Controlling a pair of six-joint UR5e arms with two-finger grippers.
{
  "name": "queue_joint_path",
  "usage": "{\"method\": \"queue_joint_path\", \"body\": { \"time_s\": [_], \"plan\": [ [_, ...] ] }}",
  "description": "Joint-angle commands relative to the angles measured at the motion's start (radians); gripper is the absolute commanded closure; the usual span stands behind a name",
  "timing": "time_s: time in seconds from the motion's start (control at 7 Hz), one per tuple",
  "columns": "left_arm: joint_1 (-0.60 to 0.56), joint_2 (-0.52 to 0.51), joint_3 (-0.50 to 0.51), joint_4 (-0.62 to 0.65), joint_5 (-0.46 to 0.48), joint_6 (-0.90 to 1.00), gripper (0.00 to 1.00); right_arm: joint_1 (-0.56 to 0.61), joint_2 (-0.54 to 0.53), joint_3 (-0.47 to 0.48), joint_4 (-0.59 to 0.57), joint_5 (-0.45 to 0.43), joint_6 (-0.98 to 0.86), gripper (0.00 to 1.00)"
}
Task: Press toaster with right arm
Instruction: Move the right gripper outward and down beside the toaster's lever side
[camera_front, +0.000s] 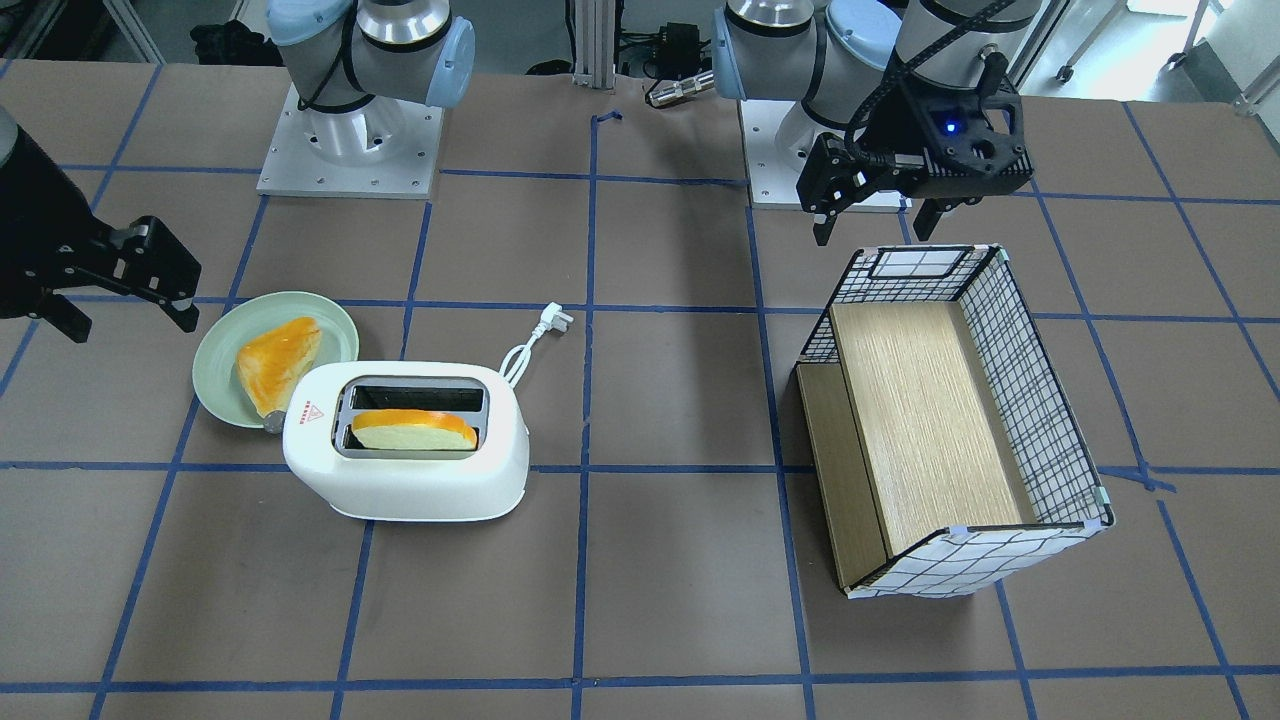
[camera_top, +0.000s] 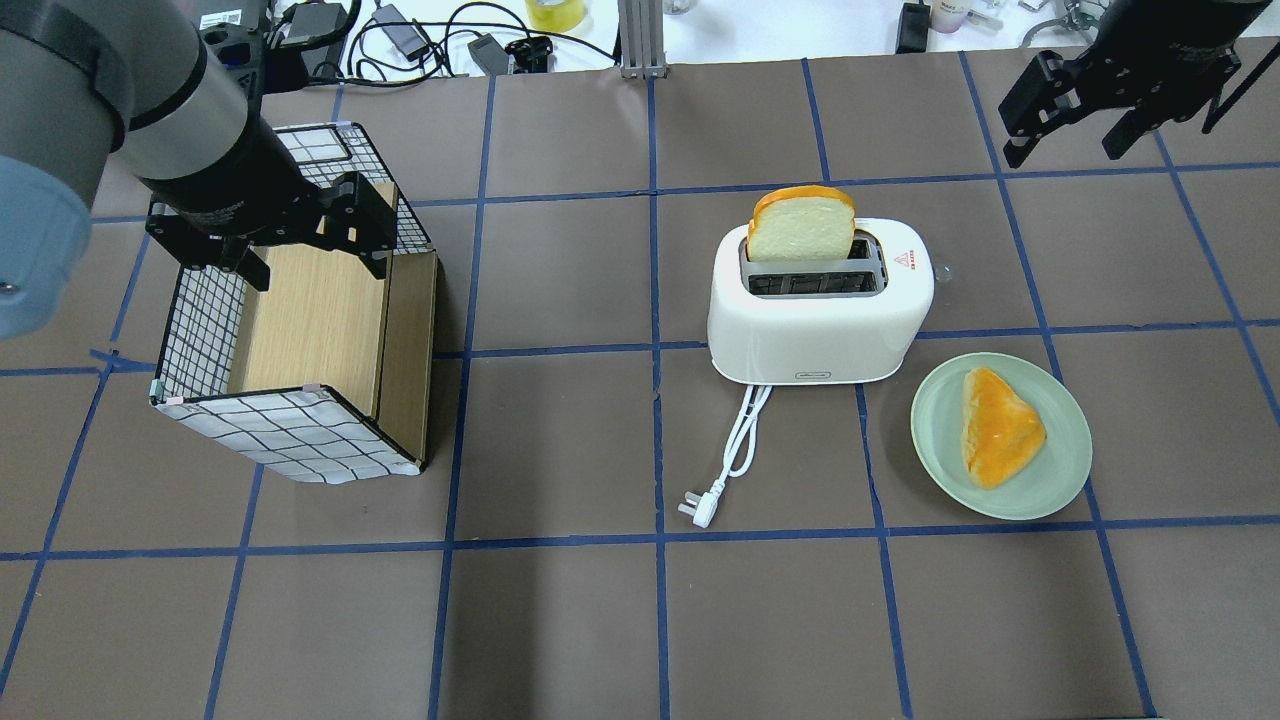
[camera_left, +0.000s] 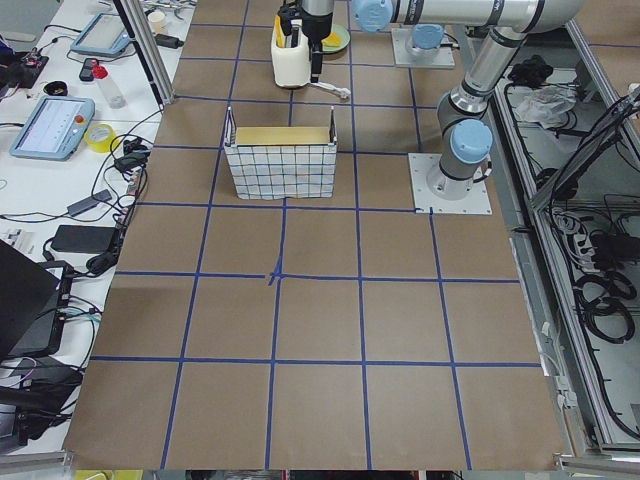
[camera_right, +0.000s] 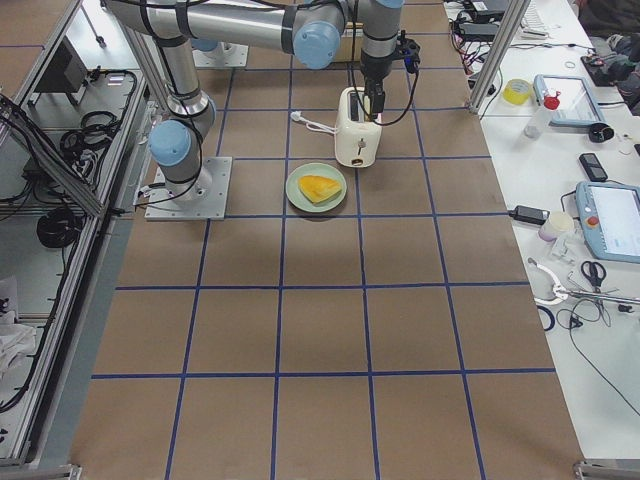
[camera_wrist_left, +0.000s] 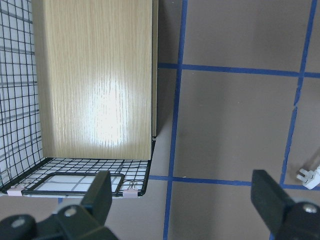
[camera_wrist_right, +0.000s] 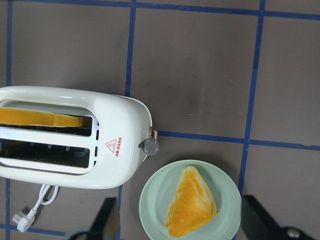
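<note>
The white toaster (camera_front: 405, 470) (camera_top: 820, 320) (camera_wrist_right: 120, 135) stands on the table with a bread slice (camera_front: 415, 430) (camera_top: 800, 225) upright in one slot. Its grey lever knob (camera_wrist_right: 149, 146) sticks out of the end that faces the plate. My right gripper (camera_front: 130, 325) (camera_top: 1062, 150) is open and empty. It hangs high above the table, apart from the toaster, on the lever-end side. Its fingers (camera_wrist_right: 260, 215) show at the bottom of the right wrist view. My left gripper (camera_front: 873, 232) (camera_top: 318, 272) (camera_wrist_left: 185, 200) is open and empty over the grid-patterned box.
A pale green plate (camera_front: 215, 345) (camera_top: 1060, 440) (camera_wrist_right: 150, 200) with a bread piece (camera_top: 995, 425) lies beside the toaster's lever end. The toaster's cord and plug (camera_front: 555, 320) (camera_top: 700, 505) trail on the table. The grid-patterned box (camera_front: 1040, 400) (camera_top: 290, 430) lies on the left arm's side.
</note>
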Motion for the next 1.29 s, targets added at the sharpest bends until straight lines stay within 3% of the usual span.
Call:
{"method": "queue_joint_path", "body": {
  "time_s": [0.0, 0.57, 1.14],
  "plan": [
    [0.000, 0.000, 0.000, 0.000, 0.002, 0.000, 0.00, -0.070, 0.052, 0.007, -0.002, 0.083, -0.085, 0.64],
    [0.000, 0.000, 0.000, 0.000, 0.000, 0.000, 0.00, -0.124, 0.132, 0.042, 0.048, 0.288, -0.207, 0.97],
    [0.000, -0.001, 0.000, 0.000, 0.000, 0.000, 0.00, -0.170, 0.143, 0.146, 0.090, 0.370, -0.242, 1.00]
  ]
}}
